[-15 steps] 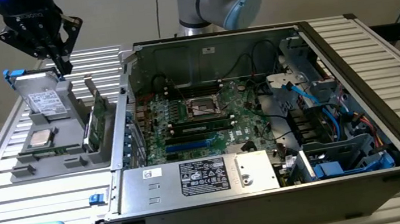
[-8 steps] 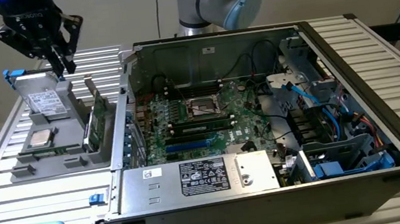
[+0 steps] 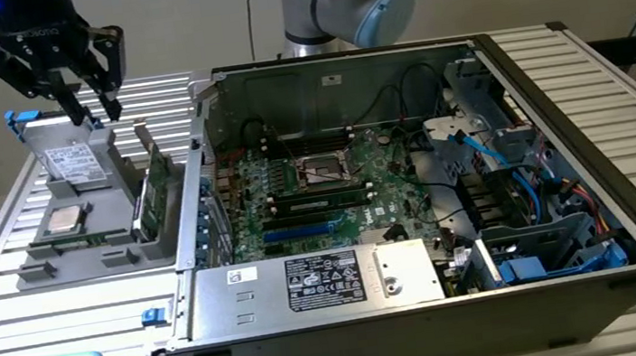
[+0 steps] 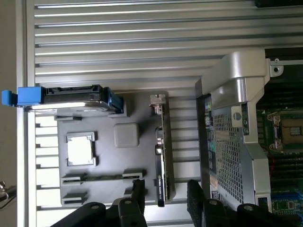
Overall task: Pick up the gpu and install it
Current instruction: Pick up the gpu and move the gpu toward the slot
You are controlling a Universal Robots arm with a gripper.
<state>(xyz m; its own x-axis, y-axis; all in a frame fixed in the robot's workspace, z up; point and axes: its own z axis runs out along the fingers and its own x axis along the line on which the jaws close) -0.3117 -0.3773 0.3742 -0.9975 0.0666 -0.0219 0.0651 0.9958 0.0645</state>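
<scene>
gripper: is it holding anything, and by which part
Nothing is held. The gripper hangs open above the gray tray, jaws apart, clear of the gpu standing on edge in it.

The tray [image 3: 68,266] lies on the table [image 3: 0,312], to the exterior view's left of the computer case [image 3: 321,96]. In it the gpu [image 3: 156,181] stands on edge nearest the case, the hard drive [image 3: 71,163] farther away

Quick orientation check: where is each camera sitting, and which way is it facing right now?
Exterior view: off the arm, raised, angled down into the open computer case and onto the parts tray; shows the arm and the open gripper.
Wrist view: on the wrist, facing straight down at the parts tray; the fingers show.
Shared: parts tray, gpu, computer case.
</scene>
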